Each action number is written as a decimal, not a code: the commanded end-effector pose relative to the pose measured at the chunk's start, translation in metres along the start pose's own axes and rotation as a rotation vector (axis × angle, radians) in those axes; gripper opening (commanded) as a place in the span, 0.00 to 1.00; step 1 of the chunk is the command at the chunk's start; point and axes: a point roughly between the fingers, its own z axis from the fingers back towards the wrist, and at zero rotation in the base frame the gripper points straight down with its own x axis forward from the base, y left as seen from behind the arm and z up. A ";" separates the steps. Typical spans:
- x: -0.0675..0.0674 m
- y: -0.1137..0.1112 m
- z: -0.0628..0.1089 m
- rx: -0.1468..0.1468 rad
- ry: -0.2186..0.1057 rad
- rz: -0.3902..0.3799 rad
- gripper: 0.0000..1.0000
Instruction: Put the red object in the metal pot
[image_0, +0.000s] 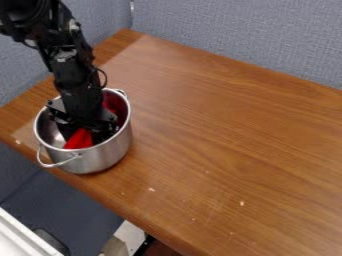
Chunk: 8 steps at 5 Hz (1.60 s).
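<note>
The metal pot (100, 157) stands near the left front edge of the wooden table (227, 120), a loop handle facing the front left. The red object (80, 139) lies inside the pot, leaning against its inner wall, with red showing low in the pot and along the right side. My gripper (80, 117) reaches straight down into the pot from the dark arm (63, 55) and sits just above or on the red object. Its fingertips are dark against the pot's inside, and I cannot make out whether they grip the red object.
The table's left and front edges run close to the pot, with a drop to the floor (40, 215) beyond. A blue-grey partition (254, 35) borders the far side. Bare wood stretches to the right of the pot.
</note>
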 end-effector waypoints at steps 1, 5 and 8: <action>0.005 -0.001 0.022 0.022 -0.058 0.006 1.00; 0.017 -0.002 0.050 0.023 -0.121 0.009 1.00; 0.023 -0.004 0.072 0.041 -0.159 0.003 1.00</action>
